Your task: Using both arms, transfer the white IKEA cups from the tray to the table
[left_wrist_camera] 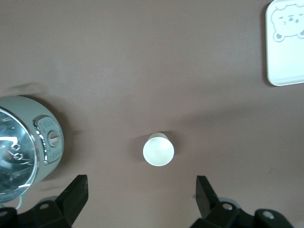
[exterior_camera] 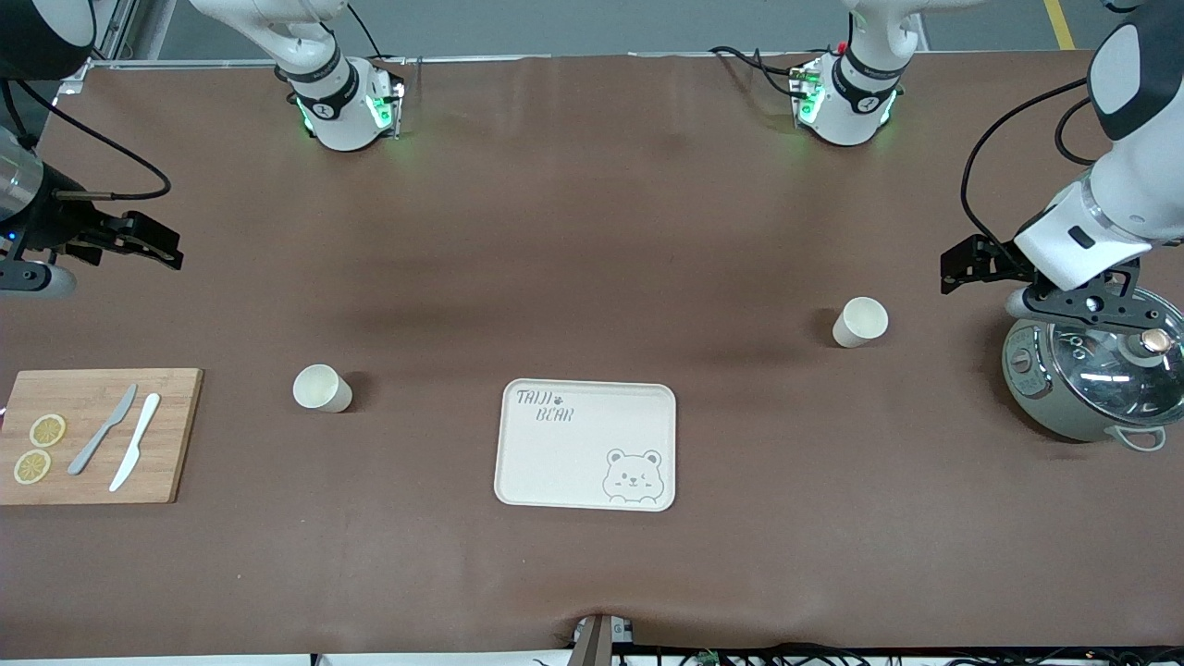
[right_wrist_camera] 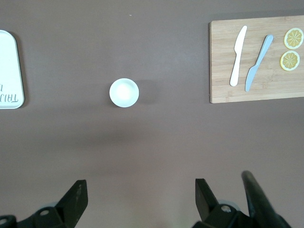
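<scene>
Two white IKEA cups stand upright on the brown table. One cup (exterior_camera: 321,388) is toward the right arm's end, beside the bear tray (exterior_camera: 586,444). The other cup (exterior_camera: 860,322) is toward the left arm's end. My right gripper (exterior_camera: 165,250) hangs open and empty over the table at its own end. In its wrist view (right_wrist_camera: 141,199) its cup (right_wrist_camera: 124,92) lies apart from the fingers. My left gripper (exterior_camera: 955,266) is open and empty over the table beside the pot. In its wrist view (left_wrist_camera: 141,195) its cup (left_wrist_camera: 158,149) lies just ahead of the fingers.
A grey-green pot with a glass lid (exterior_camera: 1096,379) stands at the left arm's end, under the left wrist. A wooden cutting board (exterior_camera: 97,435) with two knives and lemon slices lies at the right arm's end. The tray holds nothing.
</scene>
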You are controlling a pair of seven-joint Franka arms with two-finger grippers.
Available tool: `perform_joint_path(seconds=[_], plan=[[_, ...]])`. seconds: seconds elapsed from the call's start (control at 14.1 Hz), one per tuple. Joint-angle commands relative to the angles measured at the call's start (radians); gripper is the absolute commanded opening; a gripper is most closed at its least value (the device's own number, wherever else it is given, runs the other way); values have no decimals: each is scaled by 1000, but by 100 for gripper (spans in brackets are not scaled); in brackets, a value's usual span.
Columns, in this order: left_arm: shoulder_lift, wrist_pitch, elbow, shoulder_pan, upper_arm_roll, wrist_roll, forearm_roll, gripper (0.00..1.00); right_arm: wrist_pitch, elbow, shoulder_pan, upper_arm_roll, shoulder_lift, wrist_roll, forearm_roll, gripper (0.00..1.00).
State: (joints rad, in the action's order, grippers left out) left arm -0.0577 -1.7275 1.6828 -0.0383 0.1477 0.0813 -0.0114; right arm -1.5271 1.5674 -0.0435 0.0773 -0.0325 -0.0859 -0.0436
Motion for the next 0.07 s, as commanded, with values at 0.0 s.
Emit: perform_joint_path(seconds=[0.0], plan=[[1, 14, -5, 9, 0, -5, -35, 100, 13, -14, 1, 4, -6, 9, -12, 100]])
